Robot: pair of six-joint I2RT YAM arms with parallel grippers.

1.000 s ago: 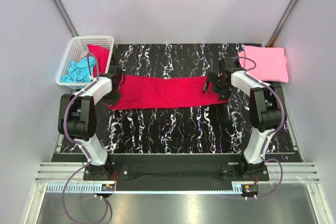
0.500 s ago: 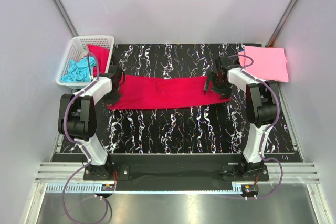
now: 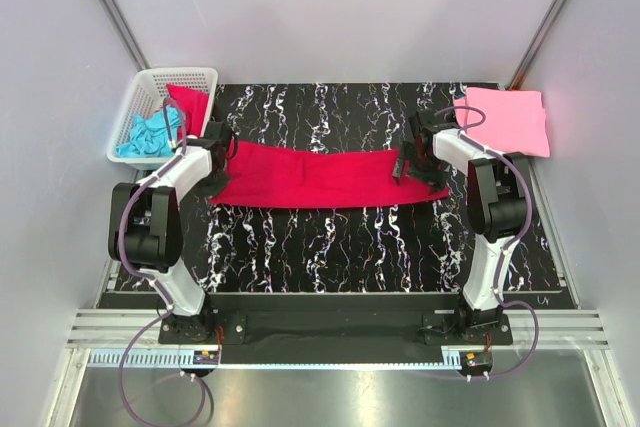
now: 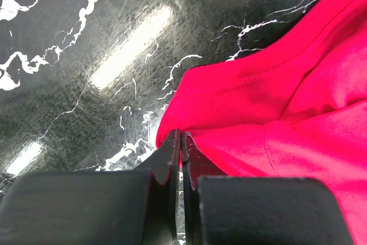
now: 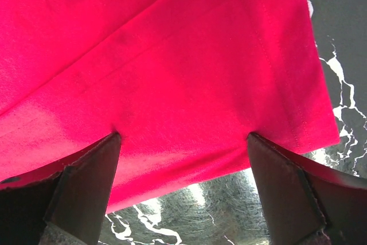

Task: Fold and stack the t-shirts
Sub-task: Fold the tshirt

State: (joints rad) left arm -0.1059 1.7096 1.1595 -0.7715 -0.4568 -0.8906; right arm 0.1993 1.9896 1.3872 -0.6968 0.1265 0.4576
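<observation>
Since a second ago, both arms have barely moved and the crimson t-shirt has stayed a long strip across the black marble table. My left gripper is pressed together on the shirt's left edge. My right gripper is spread wide, its tips resting on the shirt's right end. A folded pink t-shirt lies at the far right corner.
</observation>
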